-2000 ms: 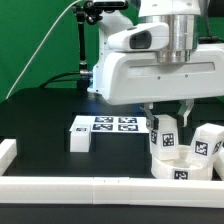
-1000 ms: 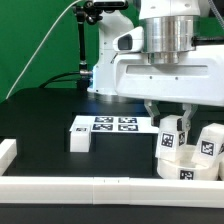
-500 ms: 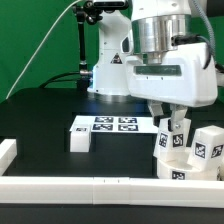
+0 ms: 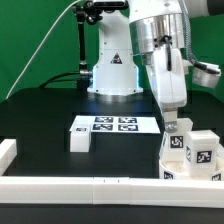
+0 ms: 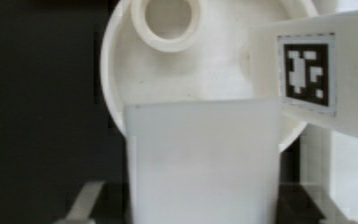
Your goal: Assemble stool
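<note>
The round white stool seat [image 4: 176, 172] lies at the exterior view's right, just behind the front rail. Two blocky white legs with tags stand on it: one [image 4: 178, 146] under my gripper [image 4: 172, 127] and another [image 4: 204, 150] beside it to the right. My gripper is shut on the first leg from above. In the wrist view that leg [image 5: 202, 150] fills the space between my fingers [image 5: 92, 198], with my gripper [image 5: 201, 205] around it. The seat [image 5: 176, 75] with its round hole lies behind it, and the other tagged leg [image 5: 309, 70] stands beside it.
A loose white leg [image 4: 80, 137] lies left of the marker board [image 4: 115, 124] in the middle of the black table. White border rails run along the front [image 4: 90, 186] and the left [image 4: 8, 152]. The arm's base [image 4: 112, 70] stands behind.
My wrist has turned about its vertical axis over the seat, with the leg held in the fingers turning with it. The hand has shifted slightly to the right.
</note>
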Controlling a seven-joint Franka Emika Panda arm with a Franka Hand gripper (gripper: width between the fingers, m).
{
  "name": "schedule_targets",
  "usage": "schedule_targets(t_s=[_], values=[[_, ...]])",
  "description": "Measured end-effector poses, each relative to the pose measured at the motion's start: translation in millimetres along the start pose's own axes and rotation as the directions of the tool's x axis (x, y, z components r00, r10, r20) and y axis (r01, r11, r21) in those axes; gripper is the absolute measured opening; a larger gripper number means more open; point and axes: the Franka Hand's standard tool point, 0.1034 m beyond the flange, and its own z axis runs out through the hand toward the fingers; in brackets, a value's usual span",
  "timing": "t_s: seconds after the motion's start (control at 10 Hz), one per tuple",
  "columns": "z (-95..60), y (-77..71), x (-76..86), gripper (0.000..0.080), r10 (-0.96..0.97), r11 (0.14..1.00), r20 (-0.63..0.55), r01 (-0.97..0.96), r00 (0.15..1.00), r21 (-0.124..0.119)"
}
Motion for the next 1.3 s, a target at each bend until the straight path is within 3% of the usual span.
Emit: schedule_targets(t_s=[0.4, 0.6, 0.7, 0.8, 1.0, 1.3], values=[[1.2, 2.7, -7.4, 0.0337, 0.322, 0.947, 0.017, -0.322, 0.947, -0.01], [1.7, 3.0, -8.1, 0.0345, 0.315, 0.949, 0.016, -0.315, 0.949, -0.01], [1.1, 3.5, -9.2, 0.0519, 0.299, 0.954, 0.014, -0.299, 0.954, -0.019], [-5.8, 3.4, -16.8, 0.0622, 0.235, 0.97, 0.016, -0.234, 0.972, -0.061], [-17.6, -2.8, -28.3, 0.0641, 0.183, 0.982, 0.032, -0.181, 0.983, -0.06], [-15.7, -2.1, -27.3, 0.0649, 0.067, 0.996, 0.037, -0.065, 0.997, -0.057]])
